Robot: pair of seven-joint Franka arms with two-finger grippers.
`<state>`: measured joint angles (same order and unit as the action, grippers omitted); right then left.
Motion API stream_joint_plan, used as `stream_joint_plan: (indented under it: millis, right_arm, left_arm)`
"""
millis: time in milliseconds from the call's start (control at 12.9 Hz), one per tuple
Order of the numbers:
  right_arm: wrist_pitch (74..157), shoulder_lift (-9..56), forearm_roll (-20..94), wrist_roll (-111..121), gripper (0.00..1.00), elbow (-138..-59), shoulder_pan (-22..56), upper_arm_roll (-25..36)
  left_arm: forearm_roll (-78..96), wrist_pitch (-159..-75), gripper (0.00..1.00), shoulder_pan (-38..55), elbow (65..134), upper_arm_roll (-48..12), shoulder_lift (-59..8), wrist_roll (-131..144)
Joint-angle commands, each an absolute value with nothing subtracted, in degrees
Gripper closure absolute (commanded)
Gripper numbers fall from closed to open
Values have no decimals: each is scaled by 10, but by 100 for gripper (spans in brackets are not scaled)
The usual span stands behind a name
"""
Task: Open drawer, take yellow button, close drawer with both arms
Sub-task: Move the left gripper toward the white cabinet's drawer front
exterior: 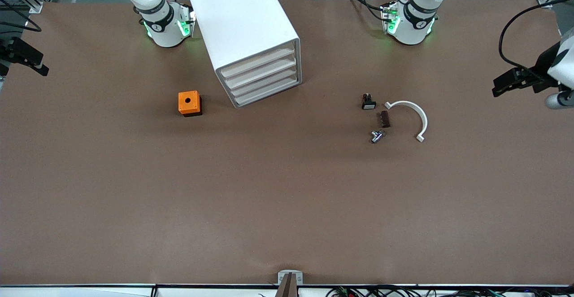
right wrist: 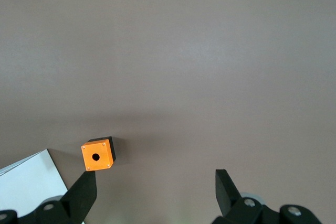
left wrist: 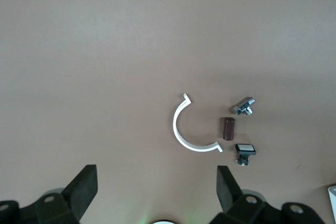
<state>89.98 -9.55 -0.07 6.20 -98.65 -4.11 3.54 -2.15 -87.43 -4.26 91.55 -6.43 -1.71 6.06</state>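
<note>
Brown table covering (exterior: 134, 189) carries a boxy white cabinet (exterior: 244, 28), top drawer (exterior: 258, 61) shut; button unseen, possibly inside. Orange cube with round hole (right wrist: 96, 156) lies below the right gripper (right wrist: 155, 187), jaws spread, empty. White curved clip (left wrist: 189, 129) lies below the left gripper (left wrist: 157, 184), likewise wide, empty.

Both arms have glossy white shells with black joint rings. The right arm (exterior: 157, 19) appears at upper left of the front view and the left arm (exterior: 415, 16) at upper right. Each shows green indicator lights at the base; black cables run along both. The left gripper (left wrist: 155, 190) and right gripper (right wrist: 155, 190) have matte black angular fingers (left wrist: 81, 190) with round screw holes at their mounts.
</note>
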Motion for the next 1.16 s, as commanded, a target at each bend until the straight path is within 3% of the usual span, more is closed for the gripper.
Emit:
stream_joint_plan:
  millis: [0,466,1087]
  right_arm:
    - [902,-55,-5,63,0,-967,-57,25]
    - [925,48,-6,68,0,-927,-71,27]
    - [897,48,41,-112,0,-928,-48,21]
  left_arm:
    - [-8,-873,0,-30,895,-75,-60,118]
    - [38,-917,0,60,888,-77,-162,418]
    - [178,-922,0,210,834,-78,-286,949]
